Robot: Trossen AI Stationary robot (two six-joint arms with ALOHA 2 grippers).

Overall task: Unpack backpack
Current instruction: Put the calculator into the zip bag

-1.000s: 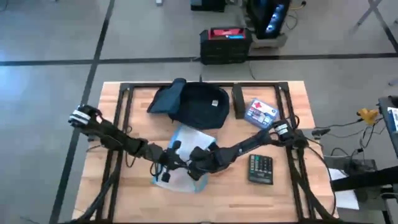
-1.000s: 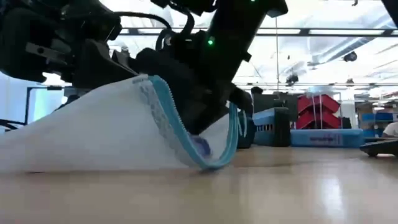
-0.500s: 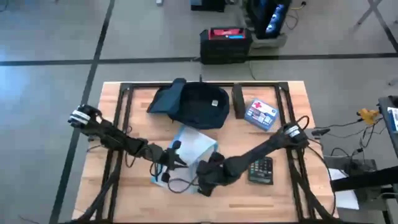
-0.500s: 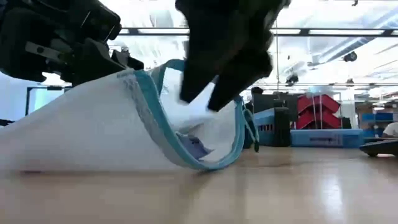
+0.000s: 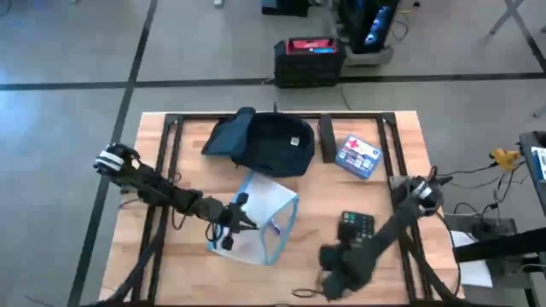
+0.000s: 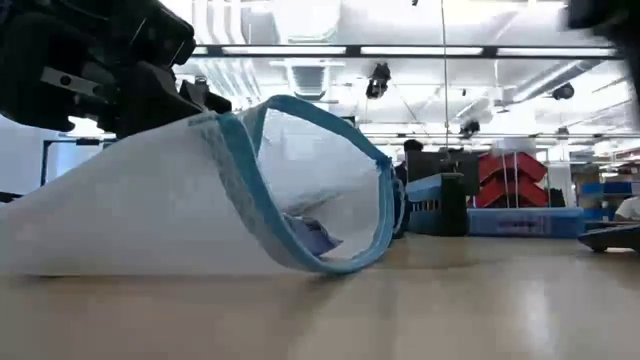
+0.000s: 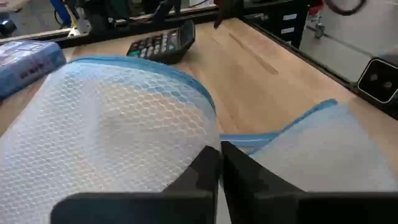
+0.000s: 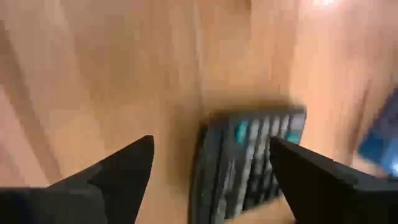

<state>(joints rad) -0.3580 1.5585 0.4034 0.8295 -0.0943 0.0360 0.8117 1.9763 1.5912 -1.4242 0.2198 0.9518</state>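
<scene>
At the far middle of the worktop (image 5: pixel 401 128), the backpack (image 5: pixel 271 143) is lying slumped: soft navy fabric that looks light, limp and likely to sag, so its rim or a strap seems the best hold. Nearer, the left end effector (image 5: pixel 230 223) is pinching the clear mesh pouch (image 5: pixel 264 217), fingers pressed together on its blue-edged, flexible film. Near the front edge, the right end effector (image 5: pixel 334 269) is hovering with fingers apart, empty, beside the hard, flat calculator (image 5: pixel 357 228).
</scene>
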